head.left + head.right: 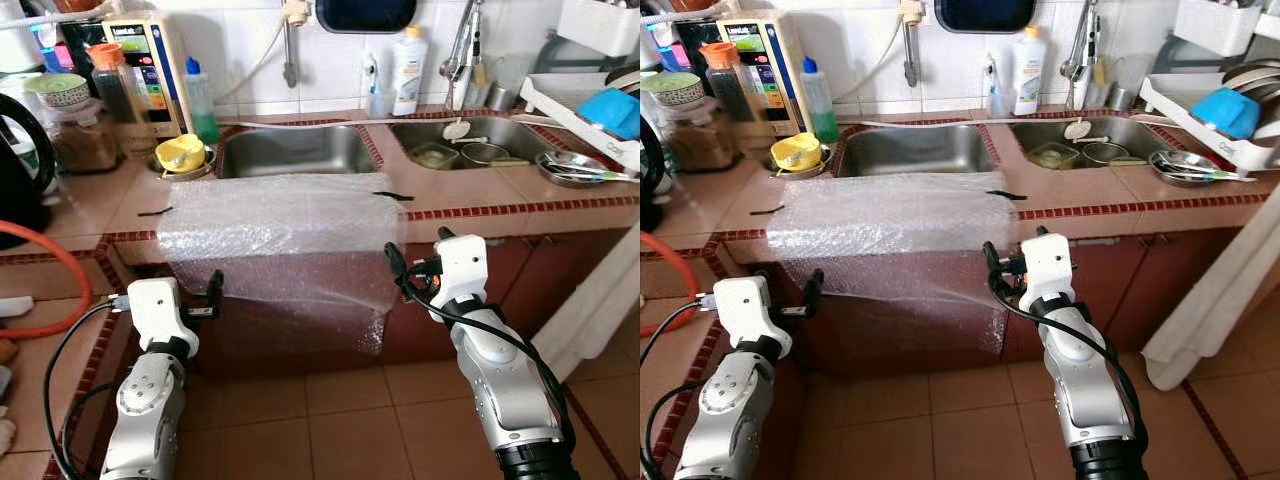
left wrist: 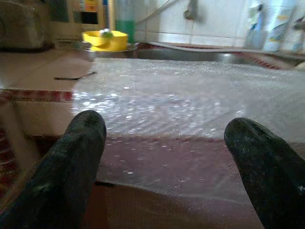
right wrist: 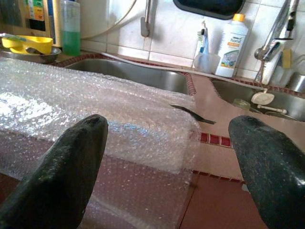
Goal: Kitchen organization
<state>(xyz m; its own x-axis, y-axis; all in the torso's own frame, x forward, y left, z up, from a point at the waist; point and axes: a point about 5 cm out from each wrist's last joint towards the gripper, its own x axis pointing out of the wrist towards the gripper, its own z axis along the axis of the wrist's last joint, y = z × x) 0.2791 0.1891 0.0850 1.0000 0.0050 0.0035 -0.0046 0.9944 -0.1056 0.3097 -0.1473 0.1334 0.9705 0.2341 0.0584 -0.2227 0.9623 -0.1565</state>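
Observation:
A sheet of clear bubble wrap (image 1: 275,225) lies on the tiled counter (image 1: 560,195) in front of the left sink (image 1: 295,150). Its front half hangs over the counter's edge and down the cabinet face. My left gripper (image 1: 205,297) is held low at the hanging part's left edge, open, with both black fingers (image 2: 71,167) spread and nothing between them. My right gripper (image 1: 415,246) is level with the counter's edge at the sheet's right side. It is also open, and its fingers (image 3: 66,162) frame the wrap's right corner without touching it.
A yellow bowl (image 1: 181,152) and a green soap bottle (image 1: 200,100) stand left of the sink. The right sink (image 1: 500,135) holds dishes, with a dish rack (image 1: 590,110) beyond. Two thin black strips (image 1: 393,196) lie beside the wrap. An orange hose (image 1: 60,290) curves at the left.

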